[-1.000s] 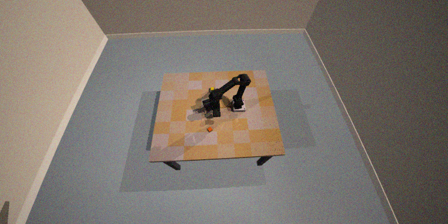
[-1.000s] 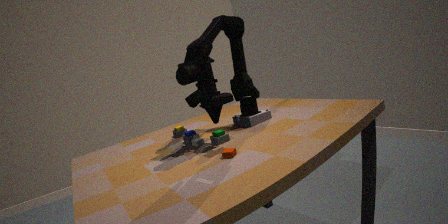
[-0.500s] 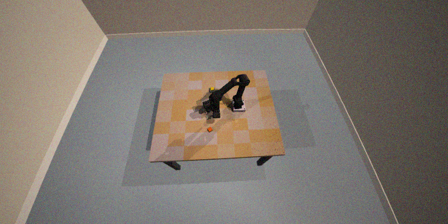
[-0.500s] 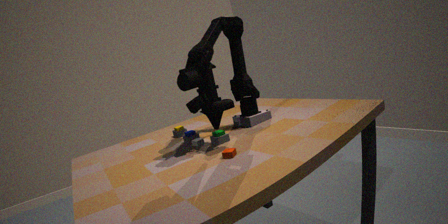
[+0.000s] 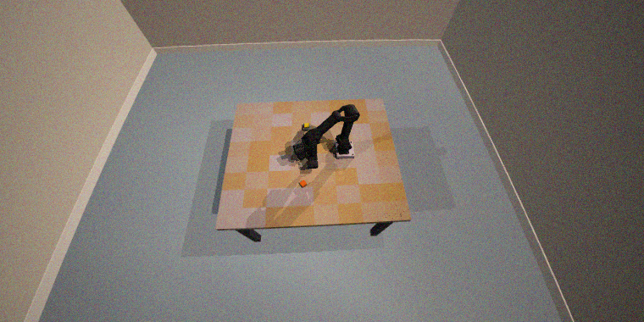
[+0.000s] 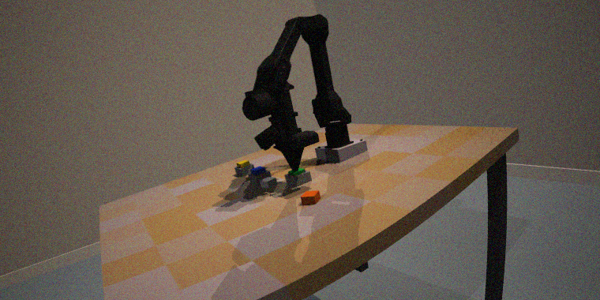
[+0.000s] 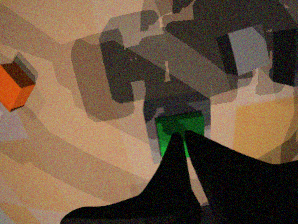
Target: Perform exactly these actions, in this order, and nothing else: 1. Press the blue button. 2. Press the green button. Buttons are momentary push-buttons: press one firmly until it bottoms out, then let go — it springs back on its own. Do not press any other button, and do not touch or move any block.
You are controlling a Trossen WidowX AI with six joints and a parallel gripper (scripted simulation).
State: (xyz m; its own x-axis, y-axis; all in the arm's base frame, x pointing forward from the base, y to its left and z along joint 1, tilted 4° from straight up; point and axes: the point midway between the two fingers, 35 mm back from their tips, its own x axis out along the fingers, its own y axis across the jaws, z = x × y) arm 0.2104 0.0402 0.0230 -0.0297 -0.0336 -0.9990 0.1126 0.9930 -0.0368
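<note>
My gripper (image 6: 297, 169) (image 7: 181, 137) is shut with nothing between its fingers and points down. Its tips are at the cap of the green button (image 6: 299, 170) (image 7: 166, 142), and look to touch it in the exterior view. The cap sits low on its grey base there, but how far it is pressed is hard to tell. The blue button (image 6: 258, 170) stands beside it, to the left in the exterior view, in the arm's shadow and clear of the fingers. In the top view the arm hides the fingertips and both buttons.
A yellow button (image 5: 306, 125) (image 6: 242, 163) stands beyond the blue one. A grey block (image 6: 268, 182) (image 7: 249, 50) lies between the blue and green buttons. An orange block (image 5: 302, 183) (image 6: 310, 197) (image 7: 16, 90) lies on the other side of the green button.
</note>
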